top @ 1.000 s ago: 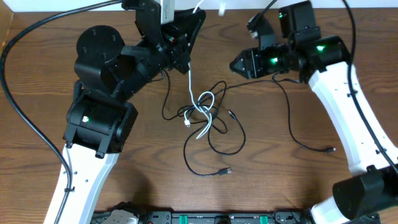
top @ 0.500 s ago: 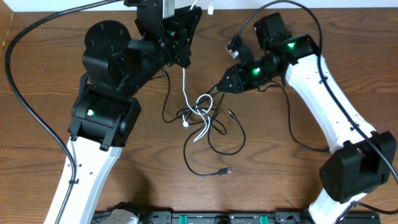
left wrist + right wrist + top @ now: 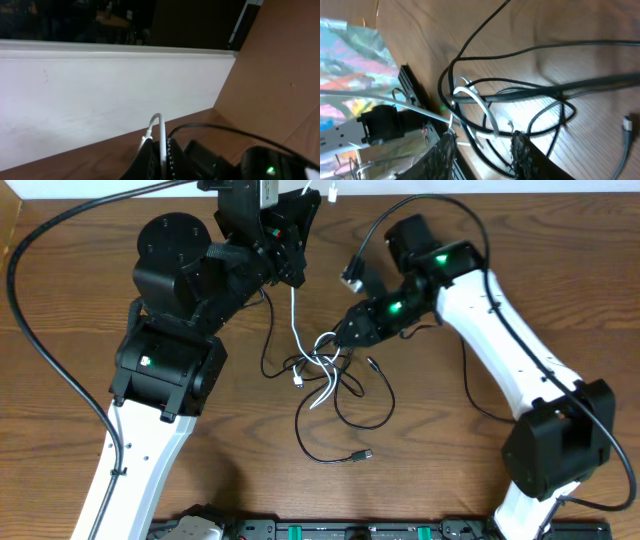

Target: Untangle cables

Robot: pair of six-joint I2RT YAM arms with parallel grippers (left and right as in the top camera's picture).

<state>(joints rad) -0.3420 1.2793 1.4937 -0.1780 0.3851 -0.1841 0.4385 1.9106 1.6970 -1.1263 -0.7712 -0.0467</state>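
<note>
Cables [image 3: 300, 425] on counter [image 3: 450, 480], knot [image 3: 322, 365] at centre. My left end effector [image 3: 161, 154] clamped on white cable [image 3: 296, 310], above knot. Right end effector [image 3: 482, 147] partly open, just right of knot. Cords light, limp, springy. I'd pinch black loop [image 3: 392, 395] beside knot, not plug [image 3: 368, 453].

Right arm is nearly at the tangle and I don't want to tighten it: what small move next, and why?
Probably ease the right gripper down and close on the black cable crossing the white cable loop between its open jaws. The left gripper holds the white cable raised from the tangle, so pinning a black strand should let them separate.
</note>
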